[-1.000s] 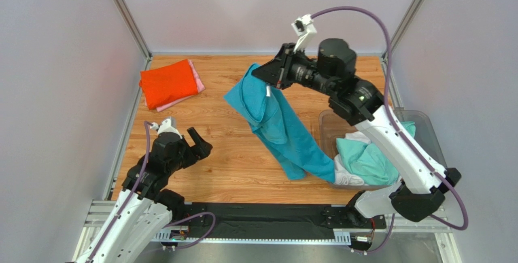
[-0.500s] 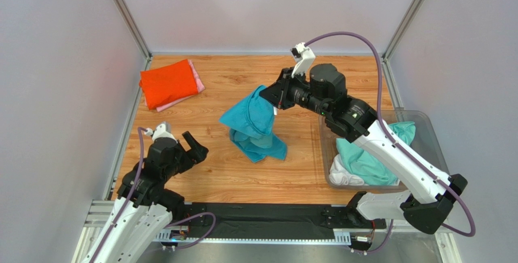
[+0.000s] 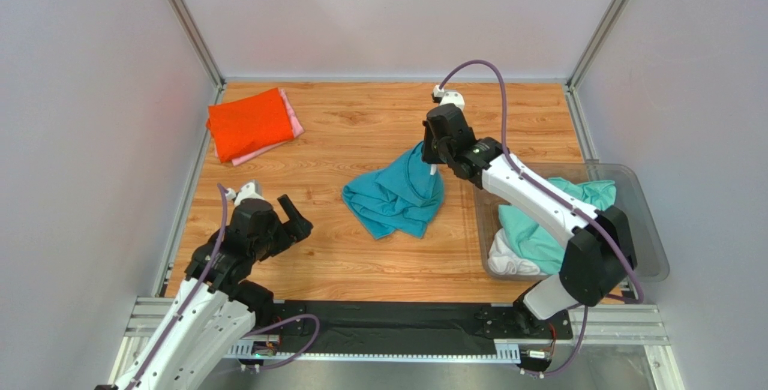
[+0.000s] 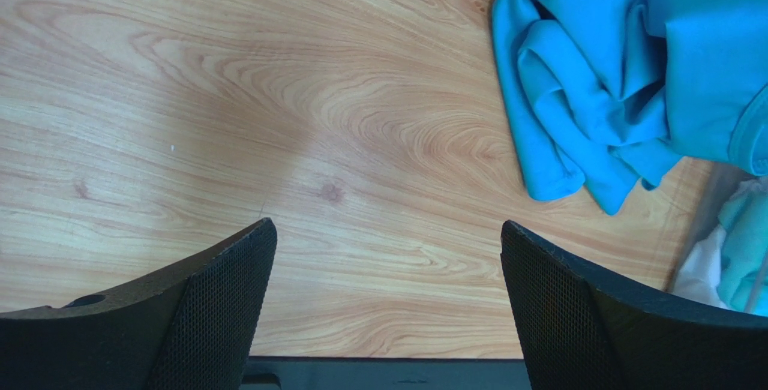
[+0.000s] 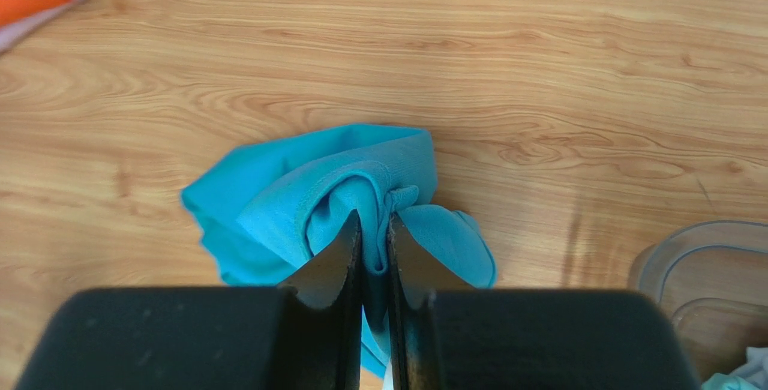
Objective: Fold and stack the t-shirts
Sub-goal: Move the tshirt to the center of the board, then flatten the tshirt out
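Scene: a wooden table (image 3: 361, 120) seen from above, two robot arms at its near edge, a clear plastic bin (image 3: 644, 219) on its right side.

Teal shirt (image 3: 394, 199): lies on the wood just left of the bin, not touching it. It is a crumpled heap with loose folds, not spread flat.

Right claw (image 5: 371, 228): over the side of the teal shirt that faces the bin, pointing down. Its two fingers are pinched together on a raised fold of the teal cloth, with only a thin sliver of fabric between them. The rest of the shirt rests on the table.

Left claw (image 4: 388, 237): well to the left of the bin, on the far side of the teal shirt from it. The jaws are spread wide over bare wood and nothing is between them.

Orange shirt (image 3: 248, 123): folded into a neat rectangle at the far left corner, well apart from the bin.

Pink shirt (image 3: 290, 118): under the orange one, showing only as a thin edge on the side facing the bin.

Mint shirt (image 3: 541, 232): bunched up inside the bin, filling much of it.

White cloth (image 3: 505, 255): in the bin's near left corner, partly under the mint shirt; probably another shirt, though too little shows to be sure.
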{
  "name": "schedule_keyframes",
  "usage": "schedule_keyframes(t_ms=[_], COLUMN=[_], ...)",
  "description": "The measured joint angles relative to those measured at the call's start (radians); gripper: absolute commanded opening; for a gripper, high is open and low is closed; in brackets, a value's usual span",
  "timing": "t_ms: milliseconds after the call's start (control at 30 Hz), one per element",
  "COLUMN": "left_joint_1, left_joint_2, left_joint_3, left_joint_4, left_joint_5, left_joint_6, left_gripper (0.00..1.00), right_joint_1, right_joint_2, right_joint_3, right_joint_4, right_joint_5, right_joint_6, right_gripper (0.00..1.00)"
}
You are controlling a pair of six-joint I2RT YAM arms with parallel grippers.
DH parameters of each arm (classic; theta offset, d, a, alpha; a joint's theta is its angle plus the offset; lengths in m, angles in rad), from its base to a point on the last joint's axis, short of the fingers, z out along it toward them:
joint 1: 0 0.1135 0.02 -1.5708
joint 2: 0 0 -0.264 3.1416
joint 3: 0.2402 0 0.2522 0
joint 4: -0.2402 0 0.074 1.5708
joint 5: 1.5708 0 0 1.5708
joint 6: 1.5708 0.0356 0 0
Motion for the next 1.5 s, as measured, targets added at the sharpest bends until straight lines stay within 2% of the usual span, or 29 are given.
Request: schedule_keyframes(t_ms=[133,167,200,233,333,367,567,767,900,933,1100,1233,1333,1367,1500], left_joint_1=[0.0,0.0,0.0,0.0,0.0,0.001,0.042,0.063,0.064,0.064,0.064,0.066,0.066,0.066,0.066], left_joint_2=[0.103,0.13,0.166,0.202,0.305,0.337,0.605,0.843,0.985,1.017,1.136,1.186,1.225,1.236,1.261], left_joint_3=[-0.021,-0.021,-0.021,-0.021,-0.021,-0.021,0.036,0.161,0.232,0.245,0.285,0.311,0.328,0.333,0.344], left_joint_4=[0.062,0.079,0.101,0.128,0.197,0.217,0.347,0.487,0.546,0.56,0.594,0.633,0.652,0.659,0.683], left_joint_5=[0.018,0.023,0.026,0.026,0.007,-0.004,0.003,0.112,0.196,0.212,0.282,0.346,0.383,0.393,0.426], left_joint_6=[0.012,0.018,0.026,0.034,0.051,0.055,0.11,0.166,0.198,0.203,0.221,0.223,0.222,0.222,0.228], left_gripper=[1.0,1.0,1.0,1.0,1.0,1.0,0.99,0.85,0.67,0.59,0.52,0.37,0.17,0.0,0.0], right_joint_1=[-0.018,-0.021,-0.022,-0.023,-0.023,-0.023,-0.009,0.057,0.065,0.064,0.065,0.065,0.065,0.065,0.067], right_joint_2=[0.089,0.114,0.137,0.161,0.194,0.194,0.107,-0.149,-0.279,-0.303,-0.335,-0.357,-0.364,-0.363,-0.348], right_joint_3=[0.002,0.006,0.012,0.021,0.05,0.058,0.06,-0.079,-0.203,-0.24,-0.319,-0.356,-0.368,-0.373,-0.402], right_joint_4=[-0.006,-0.014,-0.025,-0.043,-0.098,-0.116,-0.161,-0.129,-0.094,-0.084,-0.072,-0.064,-0.05,-0.044,-0.006], right_joint_5=[0.053,0.067,0.08,0.097,0.138,0.149,0.175,0.147,0.06,0.031,-0.055,-0.081,-0.095,-0.101,-0.121], right_joint_6=[-0.013,-0.016,-0.015,-0.018,-0.027,-0.026,-0.028,-0.025,-0.025,-0.024,-0.021,-0.015,-0.005,0.002,0.027], right_gripper=[0.23,0.42,0.53,0.71,0.9,1.0,1.0,1.0,1.0,1.0,1.0,1.0,0.99,0.99,0.95])
